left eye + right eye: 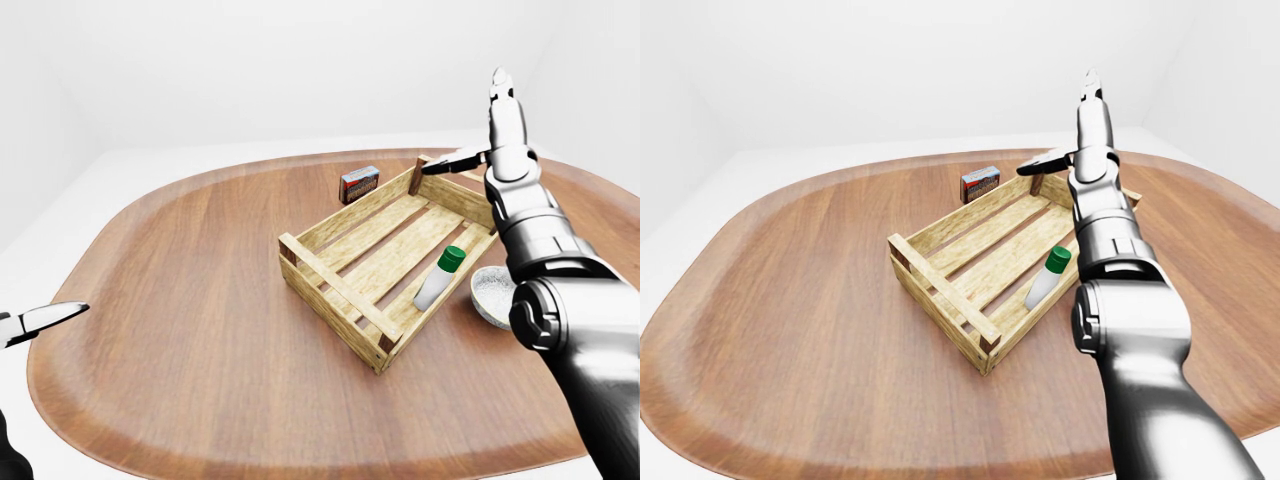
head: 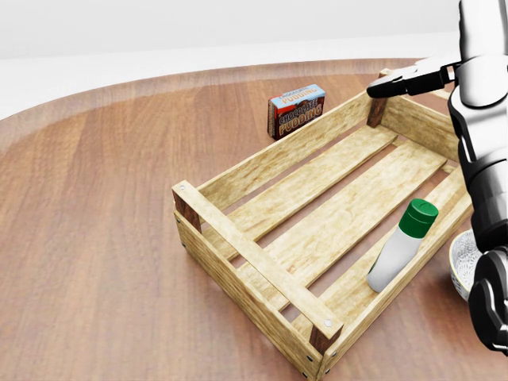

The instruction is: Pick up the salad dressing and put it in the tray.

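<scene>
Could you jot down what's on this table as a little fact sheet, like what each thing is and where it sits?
table: round, wooden
tray: slatted wooden crate, middle of table
salad dressing: white bottle with green cap, lying inside the tray against its right wall
pudding box: standing on the table above the tray in the head view
bowl: small, on the table right of the tray
right hand: open, raised above the tray, holding nothing
left hand: only fingertips visible, far left

The right arm [image 1: 545, 235] is glossy silver metal — rounded, segmented casings — with slim black-tipped fingers [image 1: 455, 158].
</scene>
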{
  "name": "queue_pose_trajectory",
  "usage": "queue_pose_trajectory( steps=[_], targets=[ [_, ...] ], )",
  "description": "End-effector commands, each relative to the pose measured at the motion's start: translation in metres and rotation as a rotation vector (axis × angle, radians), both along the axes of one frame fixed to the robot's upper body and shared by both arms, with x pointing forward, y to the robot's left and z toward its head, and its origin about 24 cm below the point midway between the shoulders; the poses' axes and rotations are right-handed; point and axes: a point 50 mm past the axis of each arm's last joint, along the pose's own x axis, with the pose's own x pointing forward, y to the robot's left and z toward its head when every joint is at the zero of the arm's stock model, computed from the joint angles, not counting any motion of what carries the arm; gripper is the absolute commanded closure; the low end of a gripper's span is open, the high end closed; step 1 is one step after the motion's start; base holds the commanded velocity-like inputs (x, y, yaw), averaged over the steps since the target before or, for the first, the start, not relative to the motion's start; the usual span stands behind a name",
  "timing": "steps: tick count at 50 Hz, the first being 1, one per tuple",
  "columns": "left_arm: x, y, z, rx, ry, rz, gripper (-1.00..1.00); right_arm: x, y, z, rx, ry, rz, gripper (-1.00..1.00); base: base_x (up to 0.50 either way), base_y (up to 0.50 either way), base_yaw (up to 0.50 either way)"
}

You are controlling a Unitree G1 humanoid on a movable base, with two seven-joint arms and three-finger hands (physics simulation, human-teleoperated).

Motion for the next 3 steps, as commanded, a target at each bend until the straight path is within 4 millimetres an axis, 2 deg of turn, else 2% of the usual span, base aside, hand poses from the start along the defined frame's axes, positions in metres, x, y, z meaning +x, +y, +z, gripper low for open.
queue_pose_trajectory(
  steps=[1, 3],
  targets=[
    [-0.0006, -0.0012, 0.0013, 0.002, -0.007, -0.002, -1.0, -0.0002, -0.0009, 0.0058, -0.019, -0.006, 0.001, -1.0, 0.0, 0.0, 0.0],
    [-0.0003, -0.001, 0.0008, 0.001, -0.005, -0.003, -1.0, -0.0003, -0.0013, 0.0035, -0.023, 0.0, -0.003, -1.0, 0.0, 0.0, 0.0]
  ],
)
